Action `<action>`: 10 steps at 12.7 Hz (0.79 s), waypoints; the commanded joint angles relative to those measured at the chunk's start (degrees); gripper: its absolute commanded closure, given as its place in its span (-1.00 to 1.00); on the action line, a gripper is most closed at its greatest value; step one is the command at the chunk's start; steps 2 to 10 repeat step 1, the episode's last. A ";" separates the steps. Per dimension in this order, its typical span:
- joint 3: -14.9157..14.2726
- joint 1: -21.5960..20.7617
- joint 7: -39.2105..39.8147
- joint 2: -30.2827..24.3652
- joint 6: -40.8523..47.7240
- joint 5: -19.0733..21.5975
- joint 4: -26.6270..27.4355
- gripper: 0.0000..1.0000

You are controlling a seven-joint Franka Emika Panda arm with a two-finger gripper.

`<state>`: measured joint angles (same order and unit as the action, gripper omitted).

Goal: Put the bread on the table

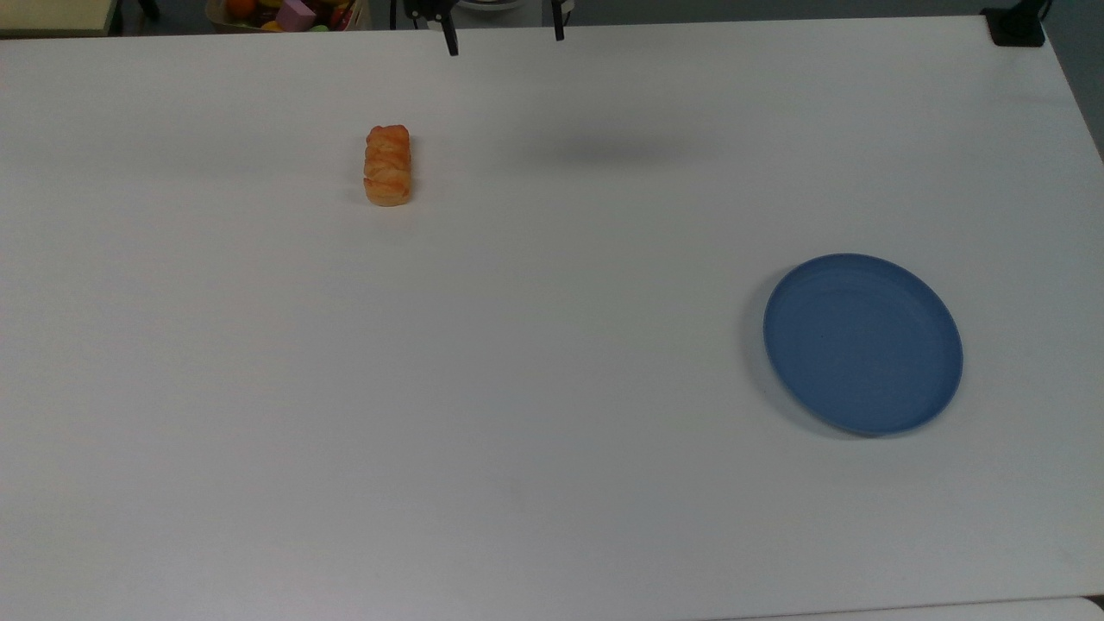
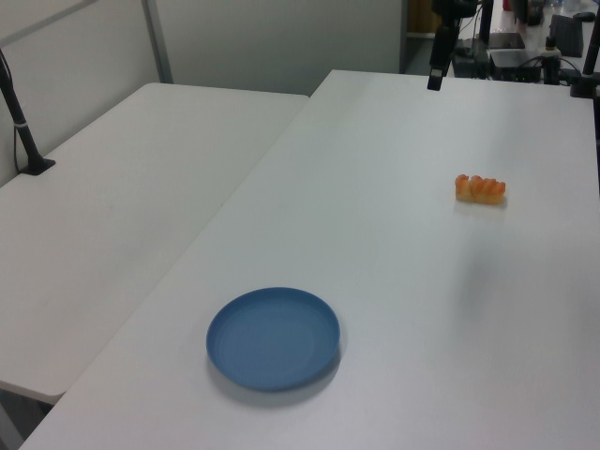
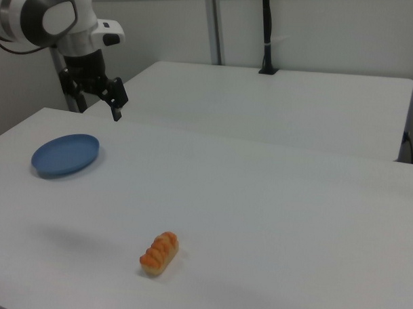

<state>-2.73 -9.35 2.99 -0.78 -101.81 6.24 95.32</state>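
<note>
The bread (image 1: 388,166), a small braided golden-orange bun, lies on the white table (image 1: 517,362) toward the top view's upper left. It also lies on the table in the left view (image 2: 480,188) and the right view (image 3: 159,253). My gripper (image 1: 504,41) hangs high above the table's far edge, to the right of the bread in the top view, well clear of it. Its two black fingers stand wide apart with nothing between them. One finger (image 2: 435,77) hangs down in the left view. The white arm (image 3: 55,13) rises at the right view's upper left.
A round blue plate (image 1: 862,343) (image 3: 65,154) sits bare on the table at the top view's right, far from the bread (image 2: 273,337). A box of colourful toys (image 1: 293,13) and a black clamp (image 1: 1018,26) lie beyond the far edge. A second white table (image 2: 141,187) adjoins.
</note>
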 commanded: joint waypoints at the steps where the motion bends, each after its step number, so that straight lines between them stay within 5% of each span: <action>1: -0.88 -1.37 0.61 -1.59 -1.55 -0.88 2.06 -1.00; 10: -0.88 -1.37 0.61 -1.59 -1.55 -0.88 2.06 -1.00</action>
